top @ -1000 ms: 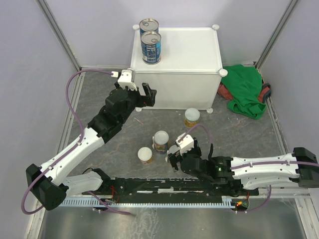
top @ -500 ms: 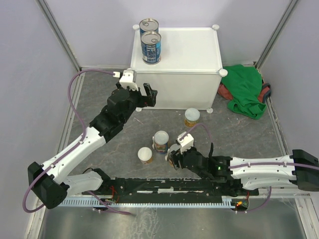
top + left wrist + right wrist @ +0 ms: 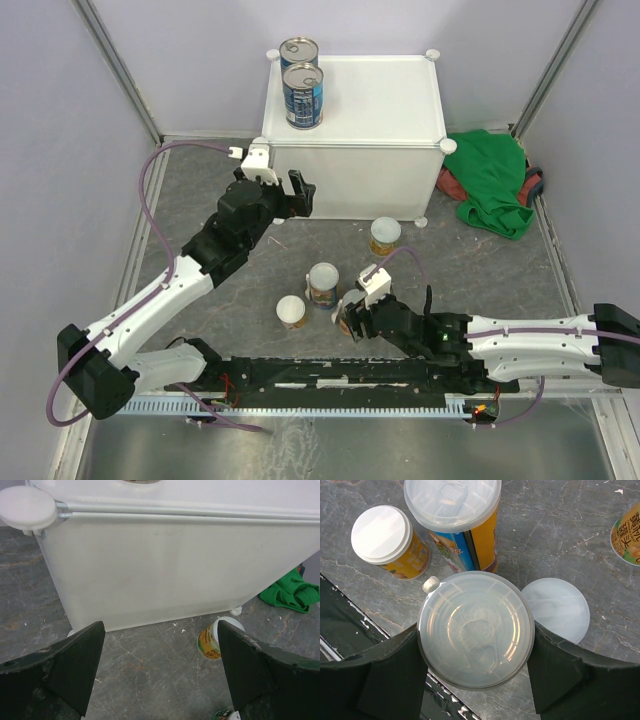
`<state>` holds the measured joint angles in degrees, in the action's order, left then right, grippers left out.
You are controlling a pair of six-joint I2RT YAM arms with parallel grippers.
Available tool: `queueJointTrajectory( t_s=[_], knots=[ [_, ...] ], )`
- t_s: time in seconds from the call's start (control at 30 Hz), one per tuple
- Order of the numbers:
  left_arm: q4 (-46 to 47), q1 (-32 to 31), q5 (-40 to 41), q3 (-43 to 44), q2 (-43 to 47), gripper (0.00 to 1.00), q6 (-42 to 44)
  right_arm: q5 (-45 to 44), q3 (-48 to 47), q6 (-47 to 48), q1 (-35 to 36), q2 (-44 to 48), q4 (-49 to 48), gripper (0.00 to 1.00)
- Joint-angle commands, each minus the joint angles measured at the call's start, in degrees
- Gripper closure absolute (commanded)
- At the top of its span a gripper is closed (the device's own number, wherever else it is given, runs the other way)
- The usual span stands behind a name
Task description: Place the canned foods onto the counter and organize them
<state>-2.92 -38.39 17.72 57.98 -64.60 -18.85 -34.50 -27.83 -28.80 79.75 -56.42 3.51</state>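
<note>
Two dark blue cans [image 3: 299,50] [image 3: 302,95] stand at the back left of the white counter [image 3: 380,100]. On the grey floor stand a yellow-labelled can [image 3: 385,236], a taller can [image 3: 323,283] and a short can [image 3: 291,311]. My right gripper [image 3: 352,316] is shut on a can with a translucent lid [image 3: 476,630], its fingers [image 3: 395,670] pressed against both sides. The tall can [image 3: 455,510] and the short can [image 3: 387,540] stand just beyond it. My left gripper [image 3: 285,190] hangs open and holds nothing in front of the counter's front wall [image 3: 165,565].
A pale round lid [image 3: 557,609] lies on the floor beside the held can. A green cloth [image 3: 495,180] is bunched right of the counter. The black base rail [image 3: 340,375] runs along the near edge. Grey walls enclose the floor.
My right gripper has closed on the translucent-lidded can. The left arm has barely moved, still open.
</note>
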Motion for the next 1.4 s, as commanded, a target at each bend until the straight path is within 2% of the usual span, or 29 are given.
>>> queueJointTrajectory(
  t_s=[0.0, 0.23, 0.8, 1.03, 1.37],
  knots=[
    [1.8, -0.4, 1.0, -0.4, 1.7, 0.01, -0.5, 1.7, -1.7, -0.1, -0.1, 2.1, -0.6, 0.89],
    [1.6, -0.4, 1.5, -0.8, 2.6, 0.01, -0.3, 1.8, -3.9, 1.5, 0.0, 4.7, 2.0, 0.98],
    [1.7, -0.3, 2.2, -1.2, 2.9, 0.01, 0.4, 0.0, -12.3, 5.0, 3.3, 5.7, 6.5, 0.99],
    [1.7, -0.4, 2.4, -1.1, 2.7, 0.01, 0.6, -2.1, -21.1, 8.4, 4.3, 5.3, 10.2, 0.99],
    [1.0, -0.4, 2.6, -1.0, 3.1, 0.01, 0.7, -6.9, -37.9, 19.8, 4.1, -0.9, 11.5, 0.99]
  ],
)
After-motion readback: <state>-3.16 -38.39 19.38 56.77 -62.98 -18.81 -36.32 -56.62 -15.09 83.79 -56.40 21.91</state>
